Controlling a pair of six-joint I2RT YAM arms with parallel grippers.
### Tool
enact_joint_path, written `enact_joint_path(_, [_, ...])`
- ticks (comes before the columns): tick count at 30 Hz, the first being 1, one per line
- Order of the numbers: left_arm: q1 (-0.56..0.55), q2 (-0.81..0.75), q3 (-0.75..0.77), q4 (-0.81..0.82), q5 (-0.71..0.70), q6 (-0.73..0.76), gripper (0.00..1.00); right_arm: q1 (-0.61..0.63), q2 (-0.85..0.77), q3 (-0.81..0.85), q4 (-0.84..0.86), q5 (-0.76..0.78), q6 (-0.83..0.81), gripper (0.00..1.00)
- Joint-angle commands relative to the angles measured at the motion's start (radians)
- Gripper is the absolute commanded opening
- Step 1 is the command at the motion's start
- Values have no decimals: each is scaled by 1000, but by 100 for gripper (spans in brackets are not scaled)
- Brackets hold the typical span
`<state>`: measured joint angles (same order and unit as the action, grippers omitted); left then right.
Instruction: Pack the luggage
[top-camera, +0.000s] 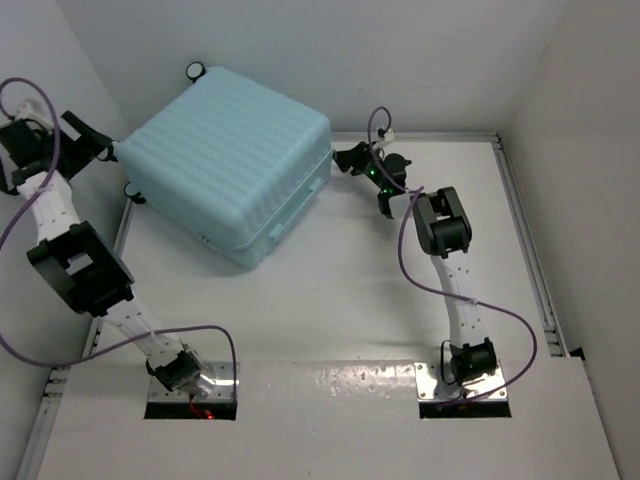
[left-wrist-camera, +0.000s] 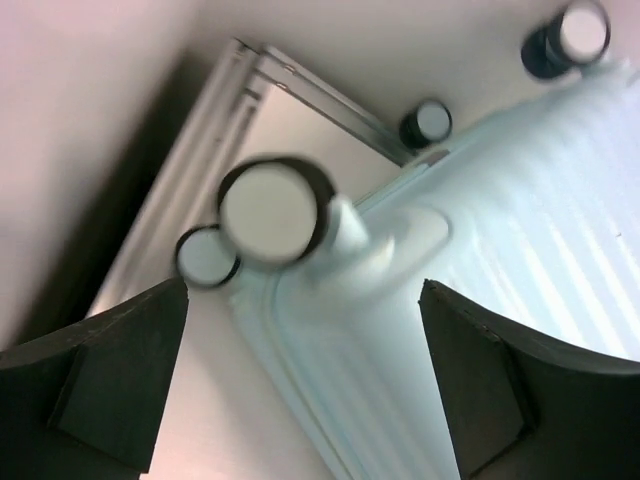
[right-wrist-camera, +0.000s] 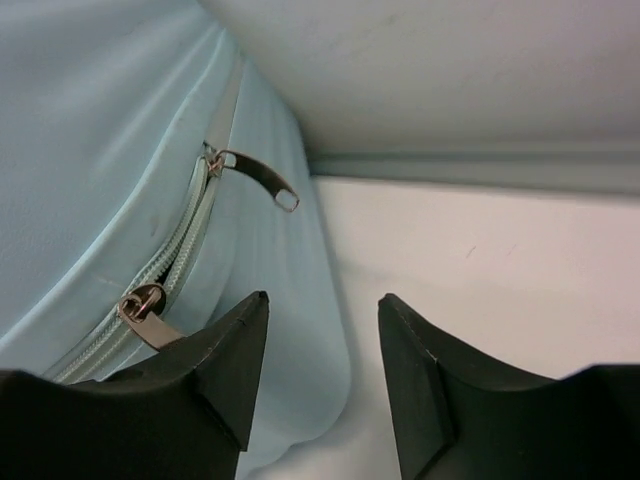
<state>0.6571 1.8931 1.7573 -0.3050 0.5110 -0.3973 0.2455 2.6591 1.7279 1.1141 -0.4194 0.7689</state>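
Pale-blue luggage (top-camera: 230, 180) lies shut on the table (top-camera: 330, 300), far left; contents hidden. Looks like the zip step. Right gripper (right-wrist-camera: 322, 305) has jaws apart, just beside the zipper pulls (right-wrist-camera: 258, 177) at the right-hand corner, touching neither. Left gripper (left-wrist-camera: 305, 288) is also apart and empty, at the wheels (left-wrist-camera: 270, 212), probably to brace. Next: pinch one thin pull squarely, then follow the track.

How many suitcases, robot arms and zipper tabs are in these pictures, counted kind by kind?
Suitcase: 1
Robot arms: 2, the left arm and the right arm
Zipper tabs: 2, the upper tab and the lower tab
Total: 5
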Motion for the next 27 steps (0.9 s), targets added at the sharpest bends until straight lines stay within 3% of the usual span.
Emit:
enact_joint_path(1, [61, -147, -36, 8, -6, -5, 100, 238, -195, -174, 271, -389, 217, 50])
enact_joint_path(3, [61, -173, 29, -63, 36, 78, 100, 265, -270, -288, 308, -432, 245, 50])
enact_joint_path(4, [52, -173, 80, -204, 73, 150, 100, 279, -324, -327, 311, -444, 251, 49])
enact_joint_path(5, [35, -173, 129, -295, 114, 326, 100, 288, -382, -440, 317, -475, 254, 49])
enact_joint_path(7, [-36, -160, 235, -569, 211, 504, 93, 307, -494, -514, 306, -489, 244, 49])
enact_joint_path(8, [-69, -160, 258, -671, 230, 705, 91, 311, -519, -618, 296, -499, 224, 49])
enact_joint_path(10, [-218, -201, 275, -922, 189, 895, 84, 302, -626, -680, 235, -502, 143, 49])
enact_joint_path(11, [-319, -228, 246, -969, 175, 1055, 81, 292, -651, -755, 204, -495, 120, 51])
enact_joint_path(12, [-368, -268, 144, -991, 126, 1109, 80, 282, -672, -775, 90, -484, 92, 51])
enact_joint_path(15, [-496, -464, -36, -901, 11, 1167, 78, 175, -809, -844, -31, -427, -71, 52])
enact_joint_path(16, [-514, -500, -117, -873, -11, 1167, 78, 135, -843, -853, -156, -427, -151, 52])
enact_joint_path(20, [-495, -561, -170, -742, -16, 1054, 84, 42, -922, -780, -483, -433, -253, 53])
enact_joint_path(22, [-469, -562, -183, -691, -47, 945, 86, 55, -938, -644, -884, -394, -382, 52])
enact_joint_path(23, [-468, -551, -183, -691, -63, 931, 86, 86, -947, -616, -1002, -372, -414, 52])
enact_joint_path(25, [-468, -520, -183, -707, -89, 943, 85, 107, -956, -548, -1109, -372, -476, 63])
enact_joint_path(27, [-468, -510, -193, -717, -115, 943, 83, 167, -966, -538, -1154, -369, -502, 63])
